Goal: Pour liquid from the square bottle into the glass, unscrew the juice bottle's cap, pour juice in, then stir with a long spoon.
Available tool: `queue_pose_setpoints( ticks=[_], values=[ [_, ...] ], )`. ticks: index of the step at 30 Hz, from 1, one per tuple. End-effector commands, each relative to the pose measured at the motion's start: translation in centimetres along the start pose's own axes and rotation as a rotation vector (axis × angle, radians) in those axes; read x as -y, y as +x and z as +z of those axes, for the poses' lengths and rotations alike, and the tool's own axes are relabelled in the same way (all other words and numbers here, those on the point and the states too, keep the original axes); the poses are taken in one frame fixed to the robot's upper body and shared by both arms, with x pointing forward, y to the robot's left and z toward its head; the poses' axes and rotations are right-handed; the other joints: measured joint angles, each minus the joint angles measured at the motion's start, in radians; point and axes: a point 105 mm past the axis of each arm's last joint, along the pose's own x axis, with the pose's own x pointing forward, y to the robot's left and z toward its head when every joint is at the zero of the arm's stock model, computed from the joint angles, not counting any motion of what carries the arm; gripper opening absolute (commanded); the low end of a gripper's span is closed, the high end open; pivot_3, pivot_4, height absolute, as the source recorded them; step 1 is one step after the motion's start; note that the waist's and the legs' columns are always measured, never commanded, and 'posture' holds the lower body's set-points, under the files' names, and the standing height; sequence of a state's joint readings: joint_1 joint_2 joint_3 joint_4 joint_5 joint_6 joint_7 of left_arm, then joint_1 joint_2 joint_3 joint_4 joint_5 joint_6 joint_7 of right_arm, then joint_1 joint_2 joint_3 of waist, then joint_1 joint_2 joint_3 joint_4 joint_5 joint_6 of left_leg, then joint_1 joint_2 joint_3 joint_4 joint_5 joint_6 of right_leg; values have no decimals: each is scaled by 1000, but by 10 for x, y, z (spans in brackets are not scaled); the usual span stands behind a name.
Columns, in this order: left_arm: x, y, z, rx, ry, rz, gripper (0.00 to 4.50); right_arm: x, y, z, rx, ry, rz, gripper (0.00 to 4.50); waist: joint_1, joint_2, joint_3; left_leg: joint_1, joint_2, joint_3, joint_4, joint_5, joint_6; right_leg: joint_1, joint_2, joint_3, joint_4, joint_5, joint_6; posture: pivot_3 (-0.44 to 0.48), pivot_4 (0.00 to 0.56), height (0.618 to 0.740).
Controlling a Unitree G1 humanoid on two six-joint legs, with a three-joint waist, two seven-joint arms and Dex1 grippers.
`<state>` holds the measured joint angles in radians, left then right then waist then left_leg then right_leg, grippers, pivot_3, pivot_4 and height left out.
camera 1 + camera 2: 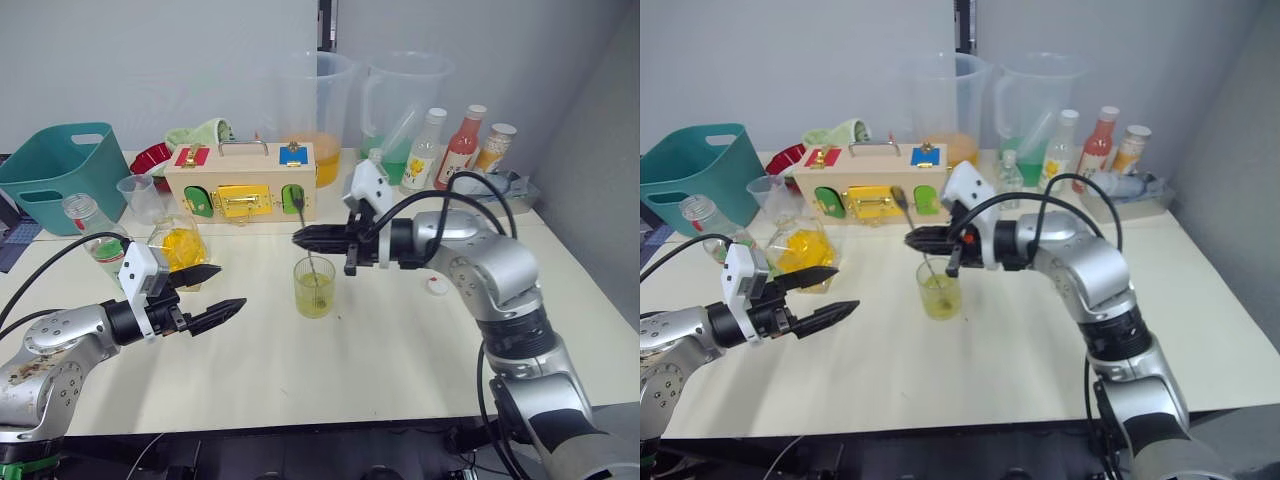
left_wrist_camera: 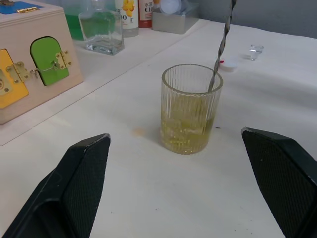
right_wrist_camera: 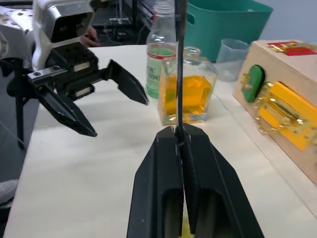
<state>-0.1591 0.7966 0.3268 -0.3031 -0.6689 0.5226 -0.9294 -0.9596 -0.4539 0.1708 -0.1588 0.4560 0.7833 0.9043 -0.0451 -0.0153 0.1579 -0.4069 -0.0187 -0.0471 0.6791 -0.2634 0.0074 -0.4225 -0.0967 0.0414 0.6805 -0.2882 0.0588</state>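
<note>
Right wrist view: long spoon (image 3: 179, 59) between fingers (image 3: 163, 168).

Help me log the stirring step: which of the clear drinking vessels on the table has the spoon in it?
The glass, the ribbed tumbler of yellow-green liquid at mid-table, holds the long spoon. The plastic cup by the teal basket is empty.

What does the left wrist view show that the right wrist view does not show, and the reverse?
Left wrist view: the glass, holding yellow-green liquid, with the long spoon standing in it, and the white cap lying on the table behind it.

Right wrist view: the right pincer shut on the spoon's stem, and beyond it the square bottle, the juice bottle, a teal basket and a plastic cup.

Both share: the spoon, the open left pincer and the wooden box with its green door.
</note>
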Motion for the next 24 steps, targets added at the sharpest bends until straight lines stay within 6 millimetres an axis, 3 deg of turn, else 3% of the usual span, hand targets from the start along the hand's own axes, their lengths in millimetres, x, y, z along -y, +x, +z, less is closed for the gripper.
queue_pose_setpoints(
  ticks=[1,7,13,18,20,24],
  values=[
    [1,2,9,24,45,-9,4487,10,-9,16,25,-71,-47,0,0,0,0,0,0,0,0,0,0,0,0,0,0,0,0,0,150,740],
    [4,-1,9,15,44,-11,4487,27,-3,12,64,-103,-123,0,0,0,0,0,0,1,0,0,0,0,0,0,0,0,0,0,150,740],
    [6,-5,9,8,43,-6,4487,27,11,16,152,-97,-118,0,-1,0,0,0,0,0,0,0,0,0,0,0,0,0,0,0,150,740],
    [7,-7,8,-3,50,1,4487,-5,27,18,193,17,44,0,-1,0,0,0,1,0,0,0,-1,0,0,0,1,0,0,0,150,740],
    [6,-7,8,-4,53,3,4487,-16,22,8,129,5,91,0,1,0,0,0,1,-1,0,0,-1,0,0,0,0,0,0,0,150,740],
    [5,-7,7,-5,54,4,4487,-17,10,1,75,5,91,0,4,0,0,0,0,-1,1,0,0,1,-1,0,0,0,0,0,150,740]
  ],
)
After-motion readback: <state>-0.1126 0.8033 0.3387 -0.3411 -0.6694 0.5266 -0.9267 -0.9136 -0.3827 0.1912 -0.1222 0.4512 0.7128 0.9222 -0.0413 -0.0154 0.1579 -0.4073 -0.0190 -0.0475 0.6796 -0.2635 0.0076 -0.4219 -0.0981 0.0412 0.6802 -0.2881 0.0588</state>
